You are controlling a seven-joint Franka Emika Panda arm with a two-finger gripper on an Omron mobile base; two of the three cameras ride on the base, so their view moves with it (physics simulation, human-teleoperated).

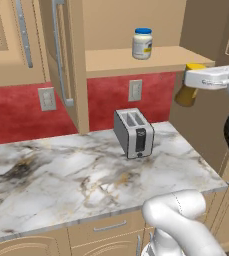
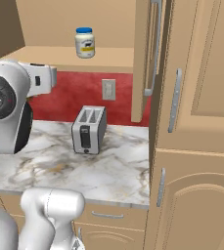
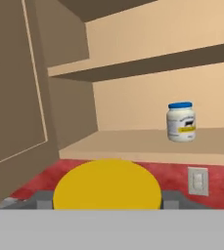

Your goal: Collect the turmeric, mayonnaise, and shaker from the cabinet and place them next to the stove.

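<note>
Right now you have one small amber-brown turmeric jar with a yellow lid (image 1: 187,93) in the two-finger gripper (image 1: 192,77), hanging in the air off the right end of the open cabinet shelf and above the counter's right edge. In the hand view its round yellow lid (image 3: 107,184) sits between the two dark finger tips, which pinch the jar from either side. In the left base view the white hand grips the jar near its top, with the yellow lid showing above the hand and the amber body below it.

You can count one squat white mayonnaise jar with a blue screw lid (image 1: 142,44), upright and alone on the lower shelf of the light tan wooden wall cabinet (image 1: 151,61); the right base view shows it (image 2: 84,42) near the back of that shelf. The cabinet door (image 1: 66,60) stands swung open with one long silver bar handle (image 1: 60,50).

On the marbled white stone counter (image 1: 51,180) stands one silver two-slot toaster (image 1: 133,132), well below the shelf. Two white wall outlets (image 1: 135,90) sit on the red backsplash (image 1: 11,107), one either side of the open door.
</note>
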